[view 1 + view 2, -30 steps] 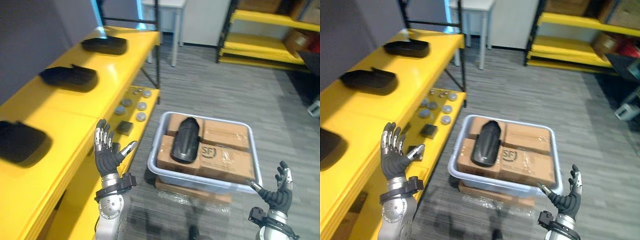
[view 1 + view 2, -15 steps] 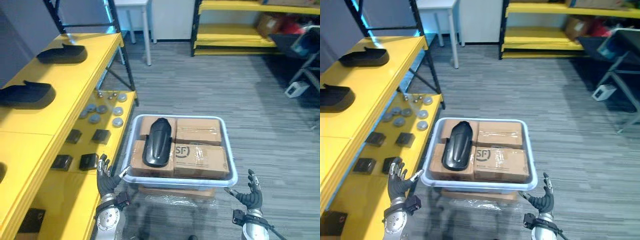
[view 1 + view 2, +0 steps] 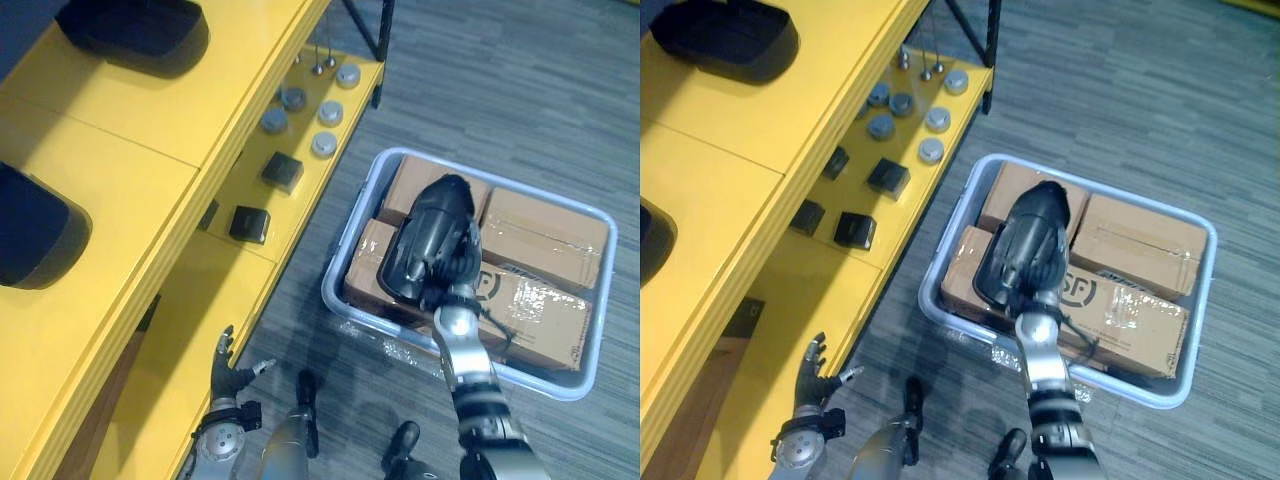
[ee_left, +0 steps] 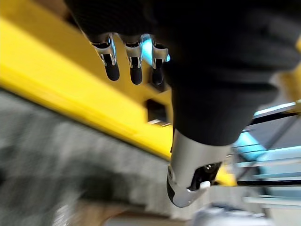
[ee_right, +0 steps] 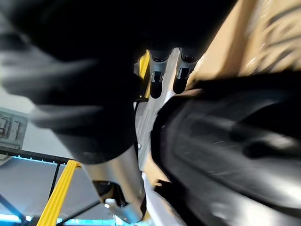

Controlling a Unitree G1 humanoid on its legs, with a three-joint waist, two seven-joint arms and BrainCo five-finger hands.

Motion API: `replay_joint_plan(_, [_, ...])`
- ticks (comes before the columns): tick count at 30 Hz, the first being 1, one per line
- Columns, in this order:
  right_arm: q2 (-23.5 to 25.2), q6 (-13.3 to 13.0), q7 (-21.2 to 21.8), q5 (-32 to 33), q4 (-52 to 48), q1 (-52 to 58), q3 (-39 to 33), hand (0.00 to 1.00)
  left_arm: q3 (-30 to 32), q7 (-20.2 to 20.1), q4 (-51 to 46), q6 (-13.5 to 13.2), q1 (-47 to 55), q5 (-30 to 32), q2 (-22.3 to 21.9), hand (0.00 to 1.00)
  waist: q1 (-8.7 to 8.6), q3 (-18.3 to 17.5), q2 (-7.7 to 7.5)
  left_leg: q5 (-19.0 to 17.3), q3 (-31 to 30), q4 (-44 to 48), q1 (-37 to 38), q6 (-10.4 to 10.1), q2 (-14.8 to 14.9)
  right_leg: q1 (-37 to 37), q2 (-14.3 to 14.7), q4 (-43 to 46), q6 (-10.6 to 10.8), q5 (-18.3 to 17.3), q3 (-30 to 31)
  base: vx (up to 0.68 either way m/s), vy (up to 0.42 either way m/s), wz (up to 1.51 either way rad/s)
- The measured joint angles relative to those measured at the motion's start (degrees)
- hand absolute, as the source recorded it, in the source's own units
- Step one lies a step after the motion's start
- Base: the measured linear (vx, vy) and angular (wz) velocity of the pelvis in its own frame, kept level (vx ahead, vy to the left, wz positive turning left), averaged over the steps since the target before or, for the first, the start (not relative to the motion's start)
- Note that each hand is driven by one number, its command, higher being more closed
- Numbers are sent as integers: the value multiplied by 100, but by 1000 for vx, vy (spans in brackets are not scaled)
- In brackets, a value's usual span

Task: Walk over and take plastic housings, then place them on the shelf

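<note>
We're looking straight down, and there's the black plastic housing (image 3: 425,235), lying lengthwise on the cardboard boxes (image 3: 545,235) inside the pale grey bin (image 3: 330,290) on the grey carpet (image 3: 500,80). The right hand (image 3: 457,272) is over it, still moving, at the housing's near end, its arm coming in from the lower edge. In the right wrist view we see its fingers (image 5: 156,77) running out fairly straight and close together past the housing's dark curved shell, with cardboard beyond them. They are clear of the shell and are not wrapped round it. So that's no contact yet, no clamp that we can see, and the housing rests in the bin.

Over on the other side, the left hand (image 3: 228,372) hangs low beside the yellow shelf (image 3: 130,140), holding nothing, fingers straight and a little apart, thumb out to the side. Its wrist view shows the fingertips (image 4: 113,70) in a row with the shelf's yellow edge behind them.

On the shelf's top board we've got a far housing (image 3: 135,25) and a near housing (image 3: 30,230), both black, well apart. One level down, grey round discs (image 3: 322,143) cluster at the far end, with small black blocks (image 3: 282,170) just nearer to us.
</note>
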Motion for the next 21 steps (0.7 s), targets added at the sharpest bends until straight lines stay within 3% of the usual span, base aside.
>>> replay_joint_plan(5, [-458,211,-438,4,1080,-1031,-333,0,-177,39,695,-61,-302,-167,-80,0,99,91,66,146,-15,-170,-227,0,-2,-290,21,-1,2,37,3,41,-11,2])
replay_joint_plan(14, [-959,554,-1141,-205,1169,-1303,-391,0,-305,103,1417,-124,-664,-397,-223,0,141,250,214,234,-130,-272,-443,33,27,-521,83,-5,-32,177,29,42,3,3])
replay_joint_plan(17, [-966,621,-1198,-270,1302,-1341,-387,0,-300,132,1553,-143,-672,-588,-218,0,137,263,239,241,-125,-278,-456,25,37,-544,95,-7,-32,178,45,40,1,-3])
replay_joint_plan(21, [-1118,536,-1066,-144,2229,-1579,-231,0,-303,148,1700,-145,-793,-670,-218,0,140,266,244,337,-118,-377,-532,-17,68,-650,152,-79,-92,229,129,23,-4,-5])
